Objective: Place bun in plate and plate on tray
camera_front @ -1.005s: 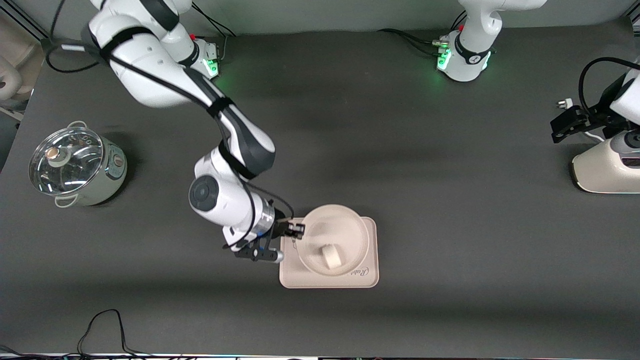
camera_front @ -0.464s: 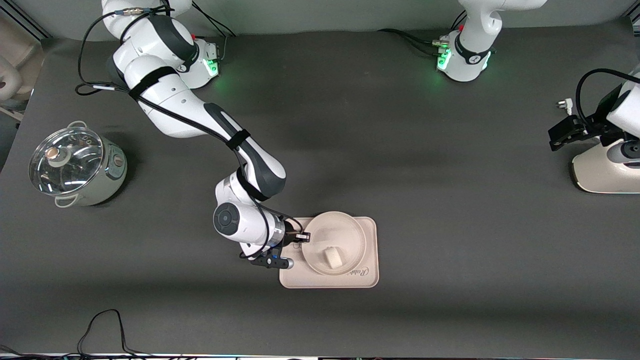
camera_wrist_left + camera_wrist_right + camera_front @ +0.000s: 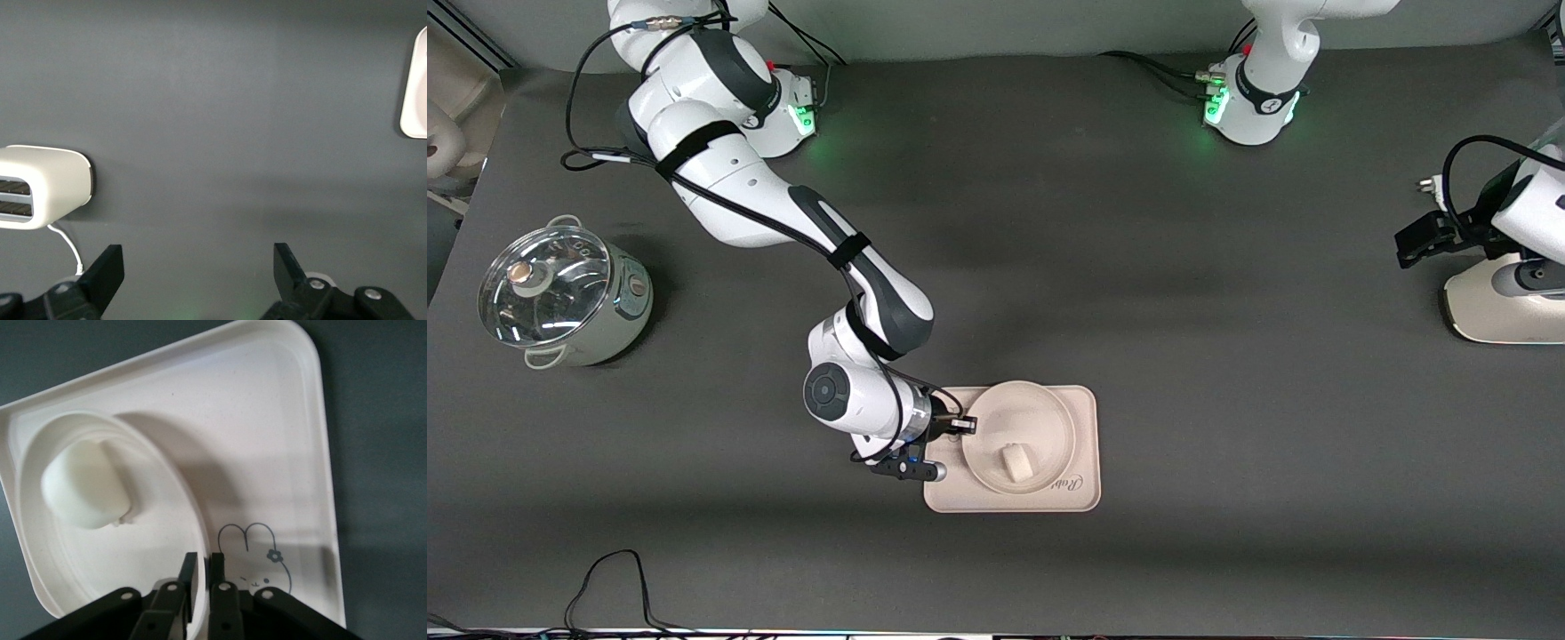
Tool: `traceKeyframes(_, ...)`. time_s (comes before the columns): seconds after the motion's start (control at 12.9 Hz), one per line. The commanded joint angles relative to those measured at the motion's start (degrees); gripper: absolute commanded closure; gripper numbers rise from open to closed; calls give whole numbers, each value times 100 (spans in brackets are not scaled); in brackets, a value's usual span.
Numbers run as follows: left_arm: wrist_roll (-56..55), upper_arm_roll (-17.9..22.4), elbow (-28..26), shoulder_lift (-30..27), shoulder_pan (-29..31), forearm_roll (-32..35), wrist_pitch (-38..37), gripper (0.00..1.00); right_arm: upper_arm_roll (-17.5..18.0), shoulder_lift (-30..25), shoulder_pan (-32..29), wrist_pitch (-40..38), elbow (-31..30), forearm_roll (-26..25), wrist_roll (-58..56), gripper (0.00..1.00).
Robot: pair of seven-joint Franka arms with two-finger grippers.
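Dark grey matting covers the counter [image 3: 1227, 356], and the tray [image 3: 1087, 500] lies on it toward the front camera. The plate [image 3: 996, 404] sits flat on the tray, with the bun [image 3: 1016, 463] lying in it at about six o'clock as the front camera sees it.

Your right gripper [image 3: 960, 425] is at the plate's nine o'clock edge. Its fingers are opening at the raised rim, one inside and one outside. Your left gripper [image 3: 199, 257] waits, spread wide, over the counter by the toaster [image 3: 47, 183].

The plate looks stiff, light and smooth. A pinch on the thin rim is the only hold it offers, and it will probably want to tip away from that hold. The bun looks soft and loose, so it is likely to roll if the plate tilts. Take it across its short sides, and gently.
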Motion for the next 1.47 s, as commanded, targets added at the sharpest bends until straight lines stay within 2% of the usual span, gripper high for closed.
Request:
traceKeyframes(0.0, -59, 5, -728, -542, 32, -2, 339, 0, -26, 97, 24, 66, 220, -65, -40, 0)
traceKeyframes(0.23, -76, -21, -808, -525, -3, 24, 436, 0, -70, -367, 7, 32, 212, -344, -5, 0)
traceKeyframes(0.46, -85, -30, -782, -508, -3, -2, 463, 0, -62, -1088, -510, 5, -165, -390, -136, 0)
traceKeyframes(0.62, -85, -30, -782, -499, -30, -2, 463, 0, -70, -1580, -757, -117, -473, -381, -626, 0)
traceKeyframes(0.77, -85, -30, -782, -499, -21, -2, 463, 0, -297, -2063, -758, -668, -500, -381, -778, 0)
traceKeyframes(0.85, -85, -30, -782, -499, -12, -2, 463, 0, -386, -2379, -758, -1185, -587, -355, -770, 0)
traceKeyframes(1.01, -85, -30, -756, -499, -21, -2, 410, 0, -483, -3186, -758, -1760, -1130, -302, -779, 0)
traceKeyframes(1.16, -85, -30, -747, -499, -21, -11, 419, 0, -728, -4153, -758, -1814, -2069, -293, -787, 0)
traceKeyframes(1.39, -85, -30, -747, -490, -12, -20, 410, 0, -1342, -5350, -749, -1884, -3064, -276, -1252, 0)
